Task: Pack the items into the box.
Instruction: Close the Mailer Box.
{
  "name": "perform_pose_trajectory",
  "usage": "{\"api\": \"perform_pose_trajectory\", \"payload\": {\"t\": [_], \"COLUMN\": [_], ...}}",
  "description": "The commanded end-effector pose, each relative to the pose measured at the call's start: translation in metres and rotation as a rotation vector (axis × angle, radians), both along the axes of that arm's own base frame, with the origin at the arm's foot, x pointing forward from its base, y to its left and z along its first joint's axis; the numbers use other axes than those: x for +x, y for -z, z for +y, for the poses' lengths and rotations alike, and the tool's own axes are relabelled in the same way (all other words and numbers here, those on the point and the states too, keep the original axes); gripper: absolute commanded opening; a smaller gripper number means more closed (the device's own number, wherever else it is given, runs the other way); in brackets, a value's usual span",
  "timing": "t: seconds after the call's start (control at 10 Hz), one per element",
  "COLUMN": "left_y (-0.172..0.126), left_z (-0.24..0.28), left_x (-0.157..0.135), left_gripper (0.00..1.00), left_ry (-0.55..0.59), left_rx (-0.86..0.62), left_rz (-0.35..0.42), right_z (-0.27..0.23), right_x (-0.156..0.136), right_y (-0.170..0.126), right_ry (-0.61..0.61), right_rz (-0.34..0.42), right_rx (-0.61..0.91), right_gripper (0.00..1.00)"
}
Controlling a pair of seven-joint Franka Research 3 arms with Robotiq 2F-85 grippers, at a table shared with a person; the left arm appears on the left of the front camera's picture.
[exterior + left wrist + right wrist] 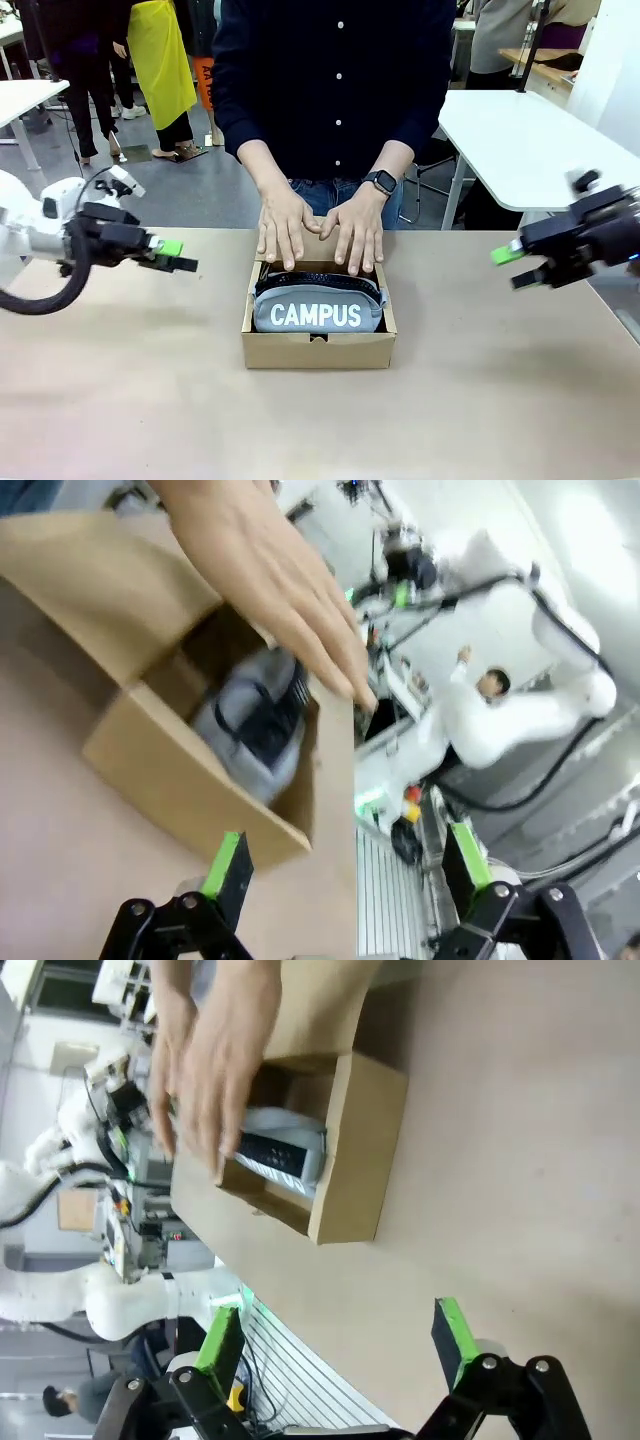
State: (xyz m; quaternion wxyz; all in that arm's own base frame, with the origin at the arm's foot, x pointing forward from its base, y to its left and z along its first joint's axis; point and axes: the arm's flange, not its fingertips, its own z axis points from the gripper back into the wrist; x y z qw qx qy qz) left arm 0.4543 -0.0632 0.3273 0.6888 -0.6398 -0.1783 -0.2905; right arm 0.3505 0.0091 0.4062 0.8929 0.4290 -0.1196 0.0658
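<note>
Over the tan table (120, 400), both arms' jaws stand wide apart, empty, flanking the box (318, 350).

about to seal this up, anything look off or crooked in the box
Nothing stands out: the pouch lies straight inside the box, nothing spilled or torn; a person's hands rest on the open lid flap.

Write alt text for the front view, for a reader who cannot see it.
A person's hands rest on the far side of an open cardboard box holding a grey-blue CAMPUS pouch. The left gripper and right gripper hover open at either side.
</note>
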Motion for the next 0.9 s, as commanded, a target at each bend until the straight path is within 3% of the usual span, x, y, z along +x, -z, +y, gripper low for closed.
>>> {"api": "perform_pose_trajectory", "payload": {"t": [0.0, 0.1, 0.2, 0.3, 0.4, 0.6, 0.7, 0.8], "left_y": [-0.002, 0.000, 0.000, 0.000, 0.008, 0.005, 0.006, 0.008], "left_z": [0.027, 0.000, 0.000, 0.000, 0.005, 0.001, -0.003, -0.007], "left_x": [0.019, 0.000, 0.000, 0.000, 0.017, 0.041, 0.060, 0.079], "left_gripper": [1.00, 1.00, 1.00, 1.00, 1.00, 1.00, 1.00, 1.00], "left_ry": [-0.005, 0.000, 0.000, 0.000, -0.006, -0.140, -0.268, -0.317], "left_rx": [-0.045, 0.000, 0.000, 0.000, -0.019, -0.132, -0.138, -0.150], "left_rz": [0.170, 0.000, 0.000, 0.000, 0.054, 0.171, 0.234, 0.279], "right_z": [-0.025, -0.025, -0.025, -0.007, -0.004, 0.015, 0.031, 0.047], "right_x": [-0.012, -0.012, -0.012, 0.000, 0.003, 0.028, 0.051, 0.076], "right_y": [-0.026, -0.026, -0.026, -0.002, -0.002, 0.009, 0.021, 0.036], "right_ry": [0.044, 0.044, 0.044, 0.013, 0.124, 0.065, 0.043, 0.034], "right_rz": [-0.030, -0.030, -0.030, -0.004, 0.065, 0.053, 0.080, 0.132], "right_rx": [0.000, 0.000, 0.000, -0.001, -0.031, 0.030, 0.031, 0.019], "right_gripper": [1.00, 1.00, 1.00, 1.00, 1.00, 1.00, 1.00, 1.00]}}
